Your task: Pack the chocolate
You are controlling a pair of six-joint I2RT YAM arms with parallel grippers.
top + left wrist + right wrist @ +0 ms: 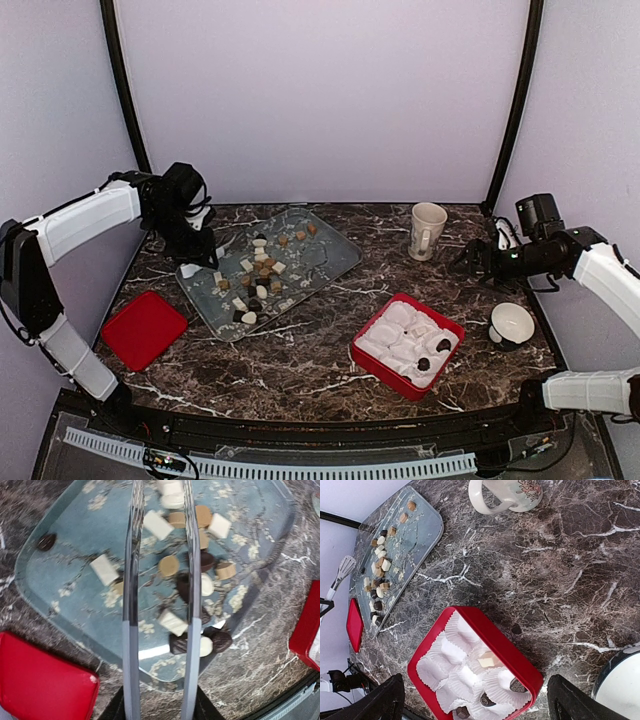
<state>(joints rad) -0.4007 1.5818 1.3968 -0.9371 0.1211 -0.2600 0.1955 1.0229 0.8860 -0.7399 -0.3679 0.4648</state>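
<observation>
Many small chocolates (262,268), dark, tan and cream, lie scattered on a blue-patterned glass tray (330,262). My left gripper (192,262) carries two long grey blades and hovers over the tray's left end. In the left wrist view the blades (161,495) stand apart, with nothing held between them, above the chocolates (168,566) on the tray (75,565). A red box (380,368) lined with white paper cups holds a few chocolates (489,660). My right gripper (478,262) is open and empty, right of the box and high above it (482,705).
A red lid (143,328) lies left of the tray, also in the left wrist view (40,680). A cream mug (428,230) stands at the back right. A white bowl (511,324) sits right of the box. The tray (420,535) shows in the right wrist view.
</observation>
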